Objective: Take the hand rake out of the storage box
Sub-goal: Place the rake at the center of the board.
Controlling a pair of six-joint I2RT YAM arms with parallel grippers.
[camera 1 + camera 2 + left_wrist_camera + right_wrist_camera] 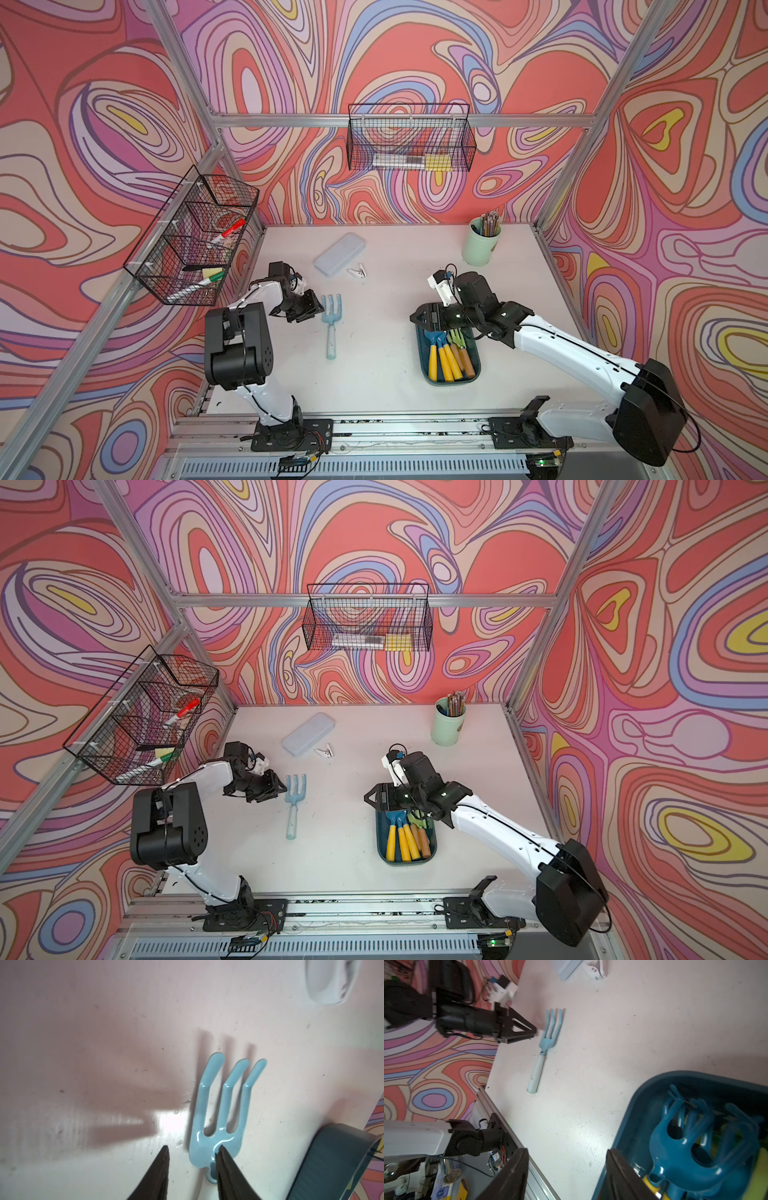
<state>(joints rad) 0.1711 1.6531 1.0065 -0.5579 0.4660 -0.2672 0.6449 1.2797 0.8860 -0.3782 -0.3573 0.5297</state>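
I read clock directions on the table [374, 249] with 12 o'clock at the back wall.

The rake [330, 328] lies flat on the table, outside the box [451, 382]. Its tines point to 12 o'clock and its handle to 6 o'clock. The box sits at 3 o'clock of the rake, well apart, with other tools [446, 361] in it.

The left gripper [319, 309] is at 9 o'clock of the rake's head, just beside it. Its jaws stand apart and grip nothing. In the left wrist view one finger [226, 1172] overlaps the rake's neck; I cannot tell whether it touches.

The right gripper [417, 319] hangs over the box's 12 o'clock end. Its jaws are apart and hold nothing.
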